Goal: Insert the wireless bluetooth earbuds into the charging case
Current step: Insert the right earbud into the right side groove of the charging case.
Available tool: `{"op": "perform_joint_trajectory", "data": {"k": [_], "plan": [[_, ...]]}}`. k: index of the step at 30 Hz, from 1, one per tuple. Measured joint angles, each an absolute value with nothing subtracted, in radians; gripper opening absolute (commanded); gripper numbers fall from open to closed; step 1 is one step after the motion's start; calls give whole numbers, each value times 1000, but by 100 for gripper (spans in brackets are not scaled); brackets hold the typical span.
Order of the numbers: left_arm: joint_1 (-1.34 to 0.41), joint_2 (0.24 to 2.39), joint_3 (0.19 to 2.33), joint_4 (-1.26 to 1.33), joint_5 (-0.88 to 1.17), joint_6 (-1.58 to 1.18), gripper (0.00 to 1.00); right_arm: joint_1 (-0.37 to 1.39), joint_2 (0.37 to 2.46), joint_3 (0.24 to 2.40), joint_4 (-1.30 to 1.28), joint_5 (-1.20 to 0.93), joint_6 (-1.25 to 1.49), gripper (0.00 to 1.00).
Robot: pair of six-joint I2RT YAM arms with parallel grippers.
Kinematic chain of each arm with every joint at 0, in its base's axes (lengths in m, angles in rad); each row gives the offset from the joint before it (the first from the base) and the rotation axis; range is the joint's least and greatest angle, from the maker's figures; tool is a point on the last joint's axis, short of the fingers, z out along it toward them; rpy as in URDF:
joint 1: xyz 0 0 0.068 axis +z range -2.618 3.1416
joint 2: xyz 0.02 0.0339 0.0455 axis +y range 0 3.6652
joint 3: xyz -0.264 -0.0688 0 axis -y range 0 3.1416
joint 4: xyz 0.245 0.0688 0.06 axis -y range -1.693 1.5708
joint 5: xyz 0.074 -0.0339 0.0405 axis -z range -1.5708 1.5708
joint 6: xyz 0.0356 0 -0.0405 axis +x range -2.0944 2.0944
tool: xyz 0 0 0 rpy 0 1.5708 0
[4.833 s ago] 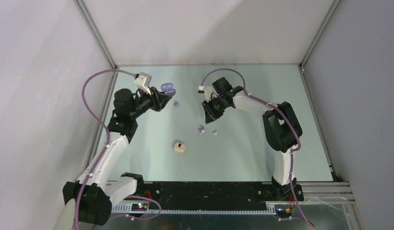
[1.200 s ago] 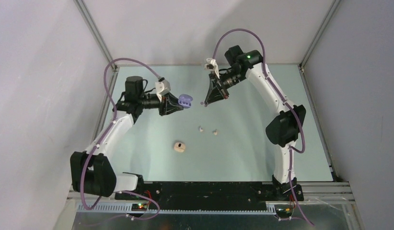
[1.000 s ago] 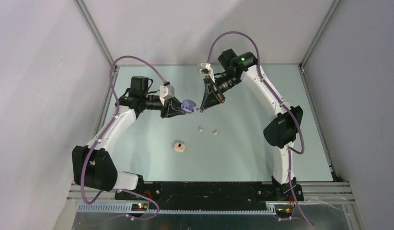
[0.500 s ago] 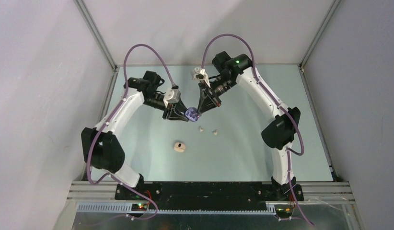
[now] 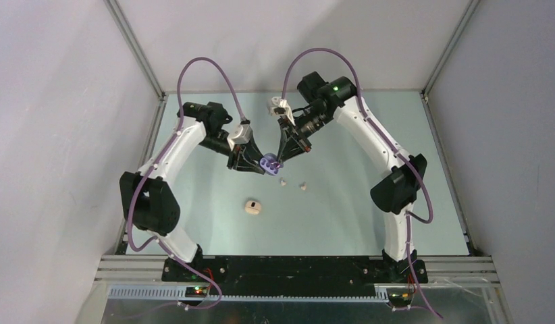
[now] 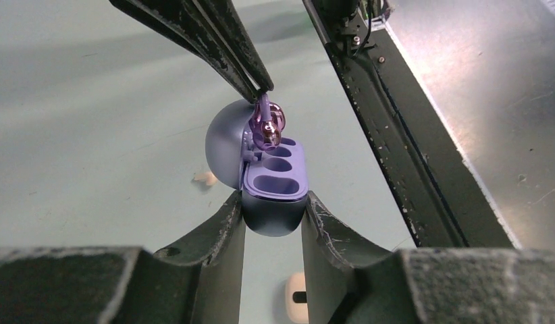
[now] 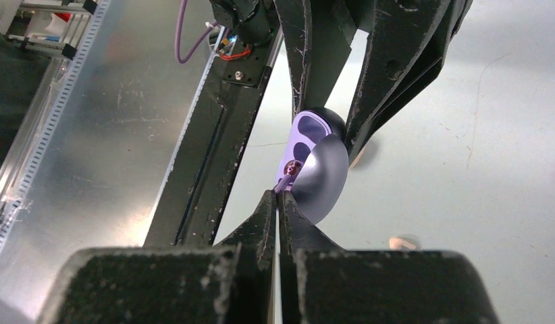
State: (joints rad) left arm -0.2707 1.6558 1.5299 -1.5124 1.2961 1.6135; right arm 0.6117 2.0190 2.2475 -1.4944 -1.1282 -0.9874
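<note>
Earbud (image 6: 268, 125) pinched by right end effector (image 7: 279, 196), at open case (image 6: 276, 181) clamped by left end effector (image 6: 271, 199)

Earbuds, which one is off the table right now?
The purple earbud, pinched in the right gripper at the open purple case in the left gripper; the two cream earbuds lie on the table.
</note>
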Motion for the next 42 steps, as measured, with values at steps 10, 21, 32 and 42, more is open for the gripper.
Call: {"op": "perform_joint_trajectory", "data": {"k": [10,21,32,42], "plan": [[-270,1678,1550,-1533,1311,1560,0,627,2003,2242,-1481,-1082,-976,0],[-268,1713,1580,-1553,1328,1526,0,645,1982,2230,-1462,-1027,-972,0],[-268,1721,1581,-1557,1339,1526,0,647,1977,2220,-1459,-1024,-960,0],[-268,1729,1599,-1558,1339,1518,0,651,1972,2207,-1451,-1010,-941,0]]}}
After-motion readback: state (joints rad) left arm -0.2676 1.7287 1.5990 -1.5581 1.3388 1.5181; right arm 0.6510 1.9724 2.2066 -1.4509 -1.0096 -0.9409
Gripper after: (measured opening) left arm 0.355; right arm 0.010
